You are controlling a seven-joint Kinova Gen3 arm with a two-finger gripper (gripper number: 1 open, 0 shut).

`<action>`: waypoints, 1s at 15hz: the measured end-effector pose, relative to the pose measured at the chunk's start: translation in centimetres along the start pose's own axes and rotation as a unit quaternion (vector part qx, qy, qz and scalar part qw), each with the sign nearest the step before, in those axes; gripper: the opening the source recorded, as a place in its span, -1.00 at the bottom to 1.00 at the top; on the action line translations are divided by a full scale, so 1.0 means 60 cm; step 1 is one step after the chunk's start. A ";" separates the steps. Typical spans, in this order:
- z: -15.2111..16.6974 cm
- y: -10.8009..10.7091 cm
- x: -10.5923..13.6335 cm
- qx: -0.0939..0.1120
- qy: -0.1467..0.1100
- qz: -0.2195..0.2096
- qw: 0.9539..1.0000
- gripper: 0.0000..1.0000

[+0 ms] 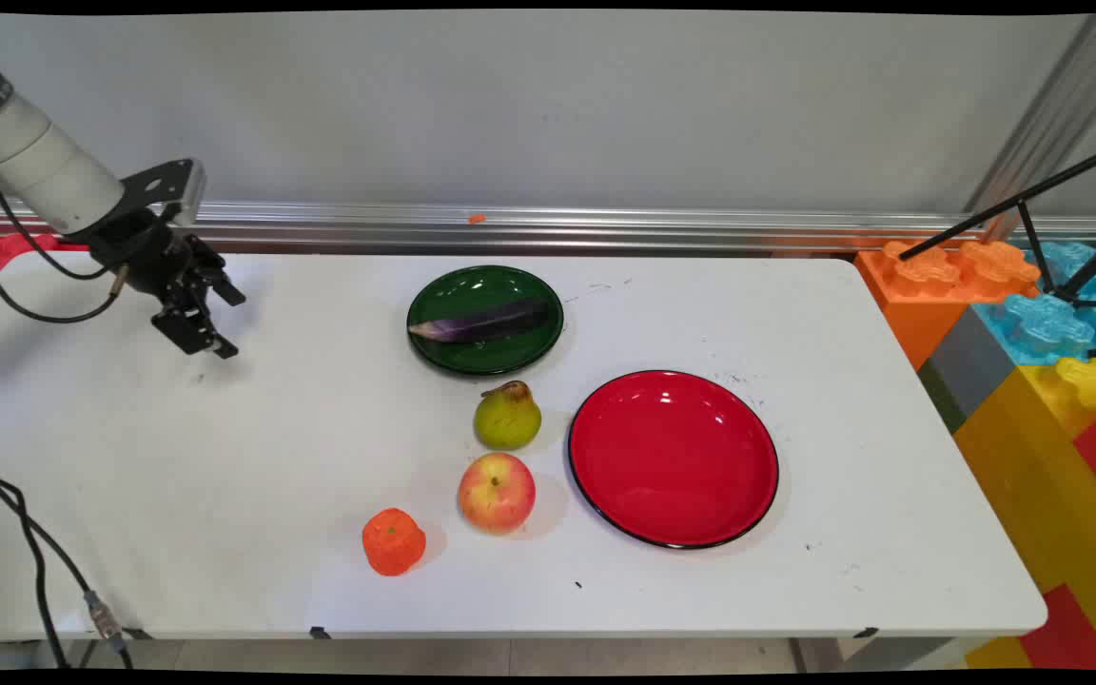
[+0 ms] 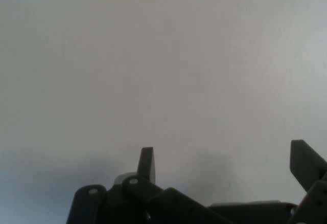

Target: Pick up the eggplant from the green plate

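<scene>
Overhead, splayed black pincer [image 1: 225, 326] [image 2: 225, 165] above smooth white table [image 1: 272, 457] [image 2: 163, 81].

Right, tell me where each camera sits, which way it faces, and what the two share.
Main view: fixed above the table's near side, looking down across the white table to the wall; shows the arm and its claw at upper left, far from the green plate and fruit.
Hand view: on the hand, looking along the open claw at bare table.
Shared: claw and table only.
</scene>
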 end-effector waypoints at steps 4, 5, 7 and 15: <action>0.005 0.003 0.041 -0.014 0.039 0.001 0.999 1.00; 0.006 0.004 0.049 -0.016 0.045 0.001 0.999 1.00; 0.010 0.006 0.072 -0.022 0.063 0.003 0.998 1.00; 0.046 -0.001 0.196 -0.023 0.134 0.015 0.991 1.00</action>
